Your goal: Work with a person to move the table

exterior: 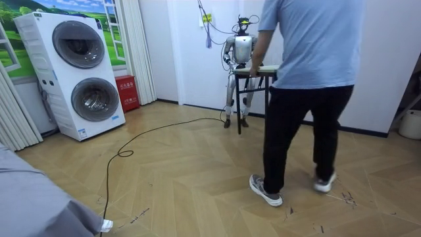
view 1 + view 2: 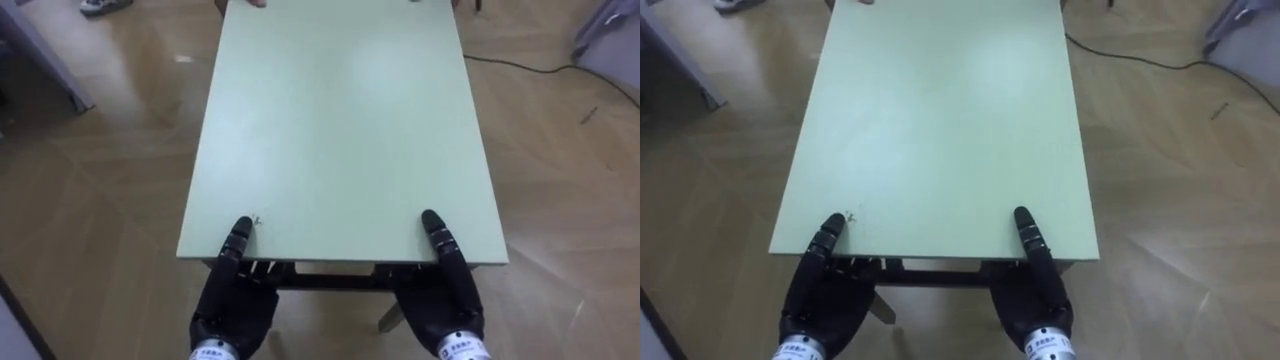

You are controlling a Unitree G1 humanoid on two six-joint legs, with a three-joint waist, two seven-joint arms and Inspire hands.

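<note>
**Left eye view.** The desk [image 2: 340, 120] is lying directly ahead of the robot, its long axis running straight away from the robot toward the far end. The left robot hand [image 2: 232, 305] is sitting at the near short edge, close to the left corner. The right robot hand [image 2: 445, 300] is sitting at the same edge, close to the right corner. Each robot hand is resting its thumb flat on the desk top while the palm is sitting below the edge. Whether either robot hand is clamping the edge cannot be told. Both are equally near the desk, so neither arm is leading. A dark cable [image 2: 520, 68] is lying on the floor to the right of the far end.

**Room view.** The robot is standing by the white wall at one short end of the desk. A person [image 1: 309, 66] is standing at the opposite end with a hand on the desk top. Whether the desk legs are off the floor cannot be told. A stacked washing machine [image 1: 79, 72] is standing well apart at the room view's left.

**Right eye view.** This view is showing the same arrangement. Judgement: the coming move is turning on the long axis, with the robot following the person along it.
</note>
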